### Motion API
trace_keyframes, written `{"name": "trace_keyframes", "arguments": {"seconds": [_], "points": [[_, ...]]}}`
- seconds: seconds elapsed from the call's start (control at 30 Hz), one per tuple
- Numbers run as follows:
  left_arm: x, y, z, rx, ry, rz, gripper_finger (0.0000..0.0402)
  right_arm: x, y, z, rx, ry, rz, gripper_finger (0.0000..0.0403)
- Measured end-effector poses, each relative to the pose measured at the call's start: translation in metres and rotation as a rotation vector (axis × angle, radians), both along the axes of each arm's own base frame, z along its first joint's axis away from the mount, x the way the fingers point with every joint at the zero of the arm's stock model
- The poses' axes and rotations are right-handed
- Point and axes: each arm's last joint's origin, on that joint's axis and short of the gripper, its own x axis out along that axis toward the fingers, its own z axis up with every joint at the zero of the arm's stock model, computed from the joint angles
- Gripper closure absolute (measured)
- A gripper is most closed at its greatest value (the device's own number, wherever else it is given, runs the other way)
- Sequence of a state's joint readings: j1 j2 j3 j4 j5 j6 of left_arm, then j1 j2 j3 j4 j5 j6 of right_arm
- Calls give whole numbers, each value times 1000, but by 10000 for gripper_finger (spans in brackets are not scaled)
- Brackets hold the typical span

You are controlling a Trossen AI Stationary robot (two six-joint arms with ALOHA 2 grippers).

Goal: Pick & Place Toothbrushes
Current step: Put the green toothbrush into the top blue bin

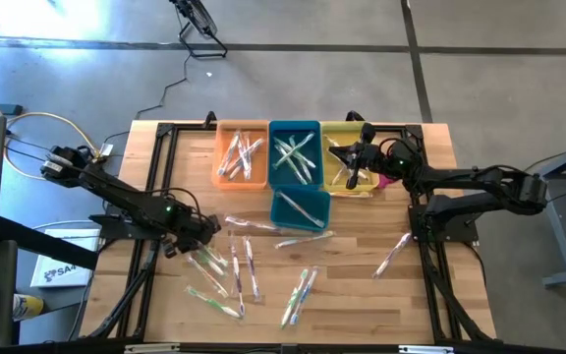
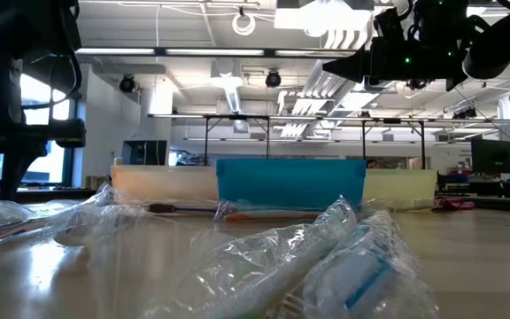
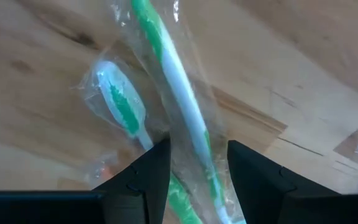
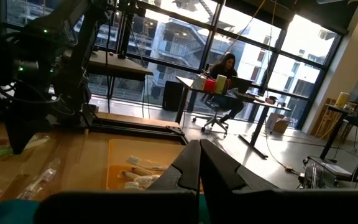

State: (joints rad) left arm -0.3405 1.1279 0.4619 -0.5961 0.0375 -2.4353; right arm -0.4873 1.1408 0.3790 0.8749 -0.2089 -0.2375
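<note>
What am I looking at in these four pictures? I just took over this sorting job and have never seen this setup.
Two dark robot arms work at a wooden table. One picture looks straight down from above, one looks level across the tabletop, and one comes from a camera on each arm's wrist.

At the table's far edge stand an orange bin, two blue bins and a yellow bin, each already holding wrapped toothbrushes. More wrapped toothbrushes lie loose on the wood.

The left gripper is down at the loose pile; its wrist view shows open fingers on either side of a green-and-white toothbrush, not clamped on it. The right gripper is shut, holds nothing and hangs over the yellow bin.
</note>
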Motion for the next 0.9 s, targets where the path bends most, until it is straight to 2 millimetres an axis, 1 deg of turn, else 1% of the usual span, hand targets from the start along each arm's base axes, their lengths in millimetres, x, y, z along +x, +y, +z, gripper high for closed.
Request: {"name": "trace_keyframes", "arguments": {"seconds": [0.2,0.47,0.57,0.7,0.9], "points": [[3,0,0,8,-45,2,247,0,0,0,0,0,0,401],[6,-1,1,38,-96,-91,247,0,0,0,0,0,0,401],[6,-3,1,-14,-80,-111,247,0,0,0,0,0,0,401],[4,-6,2,-139,-37,-144,247,0,0,0,0,0,0,401],[2,-7,6,-186,-53,-167,247,0,0,0,0,0,0,401]]}}
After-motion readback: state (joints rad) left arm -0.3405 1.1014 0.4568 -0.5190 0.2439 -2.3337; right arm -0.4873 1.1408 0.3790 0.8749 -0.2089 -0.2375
